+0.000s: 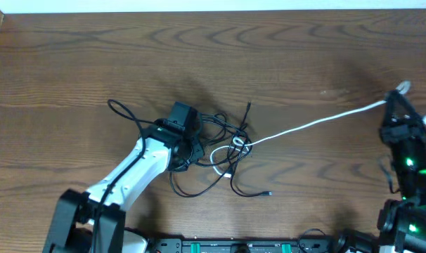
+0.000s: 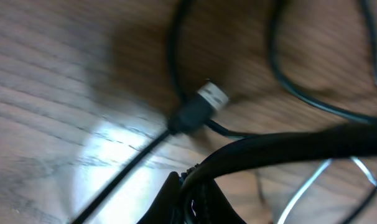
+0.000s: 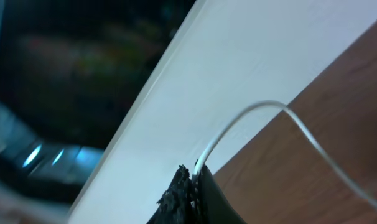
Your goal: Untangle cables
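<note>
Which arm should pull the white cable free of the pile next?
Probably the right: the right gripper pinches the white cable, stretched away from the black cables. The left gripper sits at the tangle.

A brown wooden counter [image 1: 72, 63] with dark, wavy grain fills the overhead view, evenly lit and carrying soft shadows. A narrow white strip [image 1: 199, 5] runs along its far edge. In the right wrist view, a broad white band lies beside the wood, and beyond it is a dark space [image 3: 64, 62] with blurred bluish glints [image 3: 33, 155]. A bright patch of reflected light [image 2: 114, 143] shines on the wood in the left wrist view.
</note>
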Controlling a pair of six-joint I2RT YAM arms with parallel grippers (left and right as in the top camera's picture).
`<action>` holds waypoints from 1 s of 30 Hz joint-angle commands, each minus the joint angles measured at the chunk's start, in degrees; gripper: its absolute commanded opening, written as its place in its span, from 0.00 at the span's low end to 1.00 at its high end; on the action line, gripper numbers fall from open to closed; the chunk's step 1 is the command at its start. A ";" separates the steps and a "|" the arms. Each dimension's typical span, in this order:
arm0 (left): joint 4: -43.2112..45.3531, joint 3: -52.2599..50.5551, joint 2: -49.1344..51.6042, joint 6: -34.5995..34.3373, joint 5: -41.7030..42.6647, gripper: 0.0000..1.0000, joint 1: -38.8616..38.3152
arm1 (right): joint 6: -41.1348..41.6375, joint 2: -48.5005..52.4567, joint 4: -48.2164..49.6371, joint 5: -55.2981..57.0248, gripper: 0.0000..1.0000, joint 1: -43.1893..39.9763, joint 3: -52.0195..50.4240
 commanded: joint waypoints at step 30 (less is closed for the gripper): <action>12.90 0.48 4.92 -14.03 2.97 0.14 13.38 | -7.30 -1.68 -23.85 20.37 0.02 -11.91 0.04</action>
